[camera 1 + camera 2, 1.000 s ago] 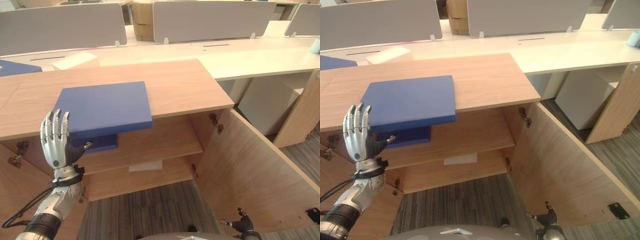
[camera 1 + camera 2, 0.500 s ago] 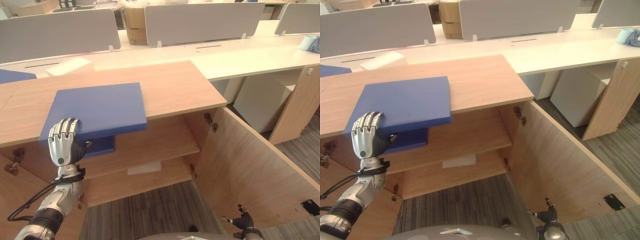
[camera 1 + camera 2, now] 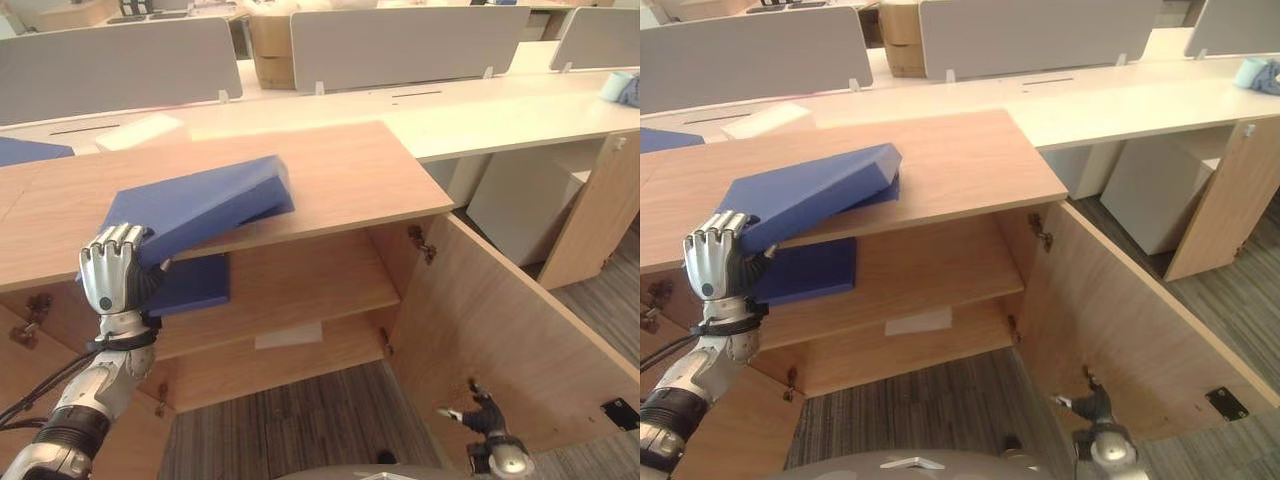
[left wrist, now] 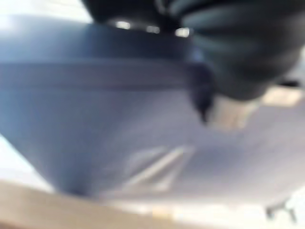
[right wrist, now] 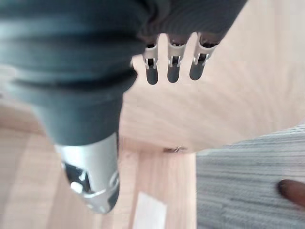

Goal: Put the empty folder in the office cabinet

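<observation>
Left hand (image 3: 113, 275) is gripping the folder (image 3: 195, 205) by its near edge, fingers curled; the folder is tilting above the cabinet shelf (image 3: 300, 285).

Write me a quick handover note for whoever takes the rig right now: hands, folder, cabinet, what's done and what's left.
Left hand: shut on the near edge of the blue folder, which is tilted, far end resting on the cabinet top.
Right hand: open, low by the open cabinet door, holding nothing.
Another blue item lies on the upper shelf.
Done: door open, folder gripped.
Left: move the folder onto a shelf, release.
</observation>
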`<state>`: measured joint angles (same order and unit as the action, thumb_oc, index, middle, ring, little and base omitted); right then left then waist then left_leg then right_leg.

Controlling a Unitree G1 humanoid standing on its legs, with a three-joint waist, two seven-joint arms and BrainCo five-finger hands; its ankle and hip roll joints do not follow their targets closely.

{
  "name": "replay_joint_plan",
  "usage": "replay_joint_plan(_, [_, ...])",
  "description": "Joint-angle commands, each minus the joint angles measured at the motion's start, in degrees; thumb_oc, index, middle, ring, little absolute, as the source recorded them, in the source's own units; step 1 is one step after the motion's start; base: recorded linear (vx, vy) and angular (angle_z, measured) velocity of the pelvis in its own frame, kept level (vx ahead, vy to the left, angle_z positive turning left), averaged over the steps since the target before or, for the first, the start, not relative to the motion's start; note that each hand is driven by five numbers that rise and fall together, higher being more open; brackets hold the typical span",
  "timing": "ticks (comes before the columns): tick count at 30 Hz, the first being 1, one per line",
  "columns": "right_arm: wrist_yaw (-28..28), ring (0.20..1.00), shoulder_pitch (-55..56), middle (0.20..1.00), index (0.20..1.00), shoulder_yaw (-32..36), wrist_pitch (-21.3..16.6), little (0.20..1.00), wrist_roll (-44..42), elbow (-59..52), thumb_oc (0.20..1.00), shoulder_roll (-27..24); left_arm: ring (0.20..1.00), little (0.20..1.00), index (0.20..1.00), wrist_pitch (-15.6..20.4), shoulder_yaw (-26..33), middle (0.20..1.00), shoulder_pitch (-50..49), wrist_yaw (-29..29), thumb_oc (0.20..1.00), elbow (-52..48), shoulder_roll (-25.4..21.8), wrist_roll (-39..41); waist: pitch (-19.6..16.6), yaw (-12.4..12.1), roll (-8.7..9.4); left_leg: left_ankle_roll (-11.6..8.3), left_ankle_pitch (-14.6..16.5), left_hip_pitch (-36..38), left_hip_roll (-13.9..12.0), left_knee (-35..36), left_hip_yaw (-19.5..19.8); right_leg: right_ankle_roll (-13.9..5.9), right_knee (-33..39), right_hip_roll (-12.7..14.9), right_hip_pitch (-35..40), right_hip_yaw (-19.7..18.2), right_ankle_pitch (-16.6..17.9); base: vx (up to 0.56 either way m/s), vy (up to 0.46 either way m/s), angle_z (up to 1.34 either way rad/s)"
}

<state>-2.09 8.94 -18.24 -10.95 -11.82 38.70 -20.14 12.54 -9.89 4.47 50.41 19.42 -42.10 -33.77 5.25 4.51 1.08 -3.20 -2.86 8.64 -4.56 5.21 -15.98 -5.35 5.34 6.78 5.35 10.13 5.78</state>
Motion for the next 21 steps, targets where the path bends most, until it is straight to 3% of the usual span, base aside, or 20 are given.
replay_joint_plan(1, [4.0,1.0,-5.2,1.0,1.0,0.1,-3.2,1.0,-1.1,-1.4,1.0,-2.4,0.2,0.2,0.2,5.2,3.5,0.2,5.7,-3.8,0.2,-1.1,-2.4,9.6,3.0,-0.7,-1.36,3.94,8.9,1.5,3.0,-0.6,-0.2,-3.28,-0.4,2.3,2.0,1.2,-4.5,-0.01,-0.038,0.12])
replay_joint_plan(8, [12.0,1.0,-5.1,1.0,1.0,-0.7,-3.7,1.0,-3.0,-13.7,1.0,-2.1,0.2,0.2,0.2,11.1,5.6,0.2,0.9,-23.7,0.2,-17.0,4.4,26.7,2.6,-2.5,-0.34,3.91,8.5,1.4,3.0,-0.4,1.6,-3.29,-0.3,2.5,2.8,3.0,-4.6,-0.01,-0.019,0.13])
replay_joint_plan(9, [12.0,1.0,-5.1,1.0,1.0,-0.7,-3.7,1.0,-3.0,-13.7,1.0,-2.1,0.2,0.2,0.2,11.1,5.6,0.2,0.9,-23.7,0.2,-17.0,4.4,26.7,2.6,-2.5,-0.34,3.91,8.5,1.4,3.0,-0.4,1.6,-3.29,-0.3,2.5,2.8,3.0,-4.6,-0.02,-0.008,0.05])
replay_joint_plan(10, [13.1,1.0,-5.6,1.0,1.0,-0.6,-3.5,1.0,-4.3,-16.6,1.0,-2.3,0.2,0.2,0.2,12.3,5.3,0.2,-0.1,-29.0,0.2,-19.5,6.1,32.6,2.7,-2.9,-0.19,3.93,8.4,1.4,3.1,-0.4,1.9,-3.27,-0.3,2.6,2.9,3.4,-4.6,-0.02,-0.008,0.1])
replay_joint_plan(12, [14.2,1.0,-6.5,1.0,1.0,0.0,-2.5,1.0,-6.0,-20.7,1.0,-2.6,0.2,0.2,0.2,12.8,5.3,0.2,-2.2,-34.2,0.2,-22.6,8.4,37.9,2.7,-3.6,-0.05,3.93,8.3,1.4,3.1,-0.3,2.4,-3.31,-0.3,2.6,3.2,3.8,-4.5,-0.02,-0.008,0.16])
replay_joint_plan(13, [14.2,1.0,-6.5,1.0,1.0,0.0,-2.5,1.0,-6.0,-20.7,1.0,-2.6,0.2,0.2,0.2,12.8,5.3,0.2,-2.2,-34.2,0.2,-22.6,8.4,37.9,2.7,-3.6,-0.05,3.93,8.3,1.4,3.1,-0.3,2.4,-3.31,-0.3,2.6,3.2,3.8,-4.5,-0.02,-0.003,0.09])
replay_joint_plan(15, [17.6,1.0,-7.5,1.0,1.0,0.6,-2.1,1.0,-9.8,-26.1,1.0,-3.2,0.2,0.2,0.2,15.7,4.6,0.2,-3.7,-47.6,0.2,-24.6,10.7,51.3,2.6,-4.2,0.09,3.96,8.0,1.3,3.2,-0.2,2.9,-3.28,-0.3,2.7,3.2,4.3,-4.3,-0.03,0.0,0.05])
replay_joint_plan(17, [18.0,1.0,-7.7,1.0,1.0,0.9,-1.8,1.0,-10.3,-27.4,1.0,-3.5,0.2,0.2,0.2,15.8,4.6,0.2,-4.4,-50.0,0.2,-25.6,11.1,53.5,2.6,-4.4,0.1,3.9,7.9,1.3,3.2,-0.3,2.9,-3.3,-0.4,2.7,3.2,4.3,-4.3,-0.02,-0.001,0.07])
replay_joint_plan(19, [19.9,1.0,-9.1,1.0,1.0,1.7,-1.0,1.0,-13.5,-31.4,1.0,-4.6,0.2,0.2,0.2,15.7,3.3,0.2,-5.2,-61.0,0.2,-26.8,12.0,64.5,2.6,-4.6,0.15,3.91,7.7,1.3,3.2,-0.2,3.1,-3.37,-0.4,2.7,3.3,4.6,-4.1,-0.02,0.007,0.07])
replay_joint_plan(21, [20.2,1.0,-9.7,1.0,1.0,2.5,-0.5,1.0,-14.9,-33.5,1.0,-5.2,0.2,0.2,0.2,15.3,2.7,0.2,-5.6,-65.2,0.2,-27.4,12.5,69.4,2.4,-4.8,0.2,3.87,7.5,1.1,3.2,-0.2,3.0,-3.4,-0.4,2.8,3.1,4.7,-3.9,0.0,0.005,0.02])
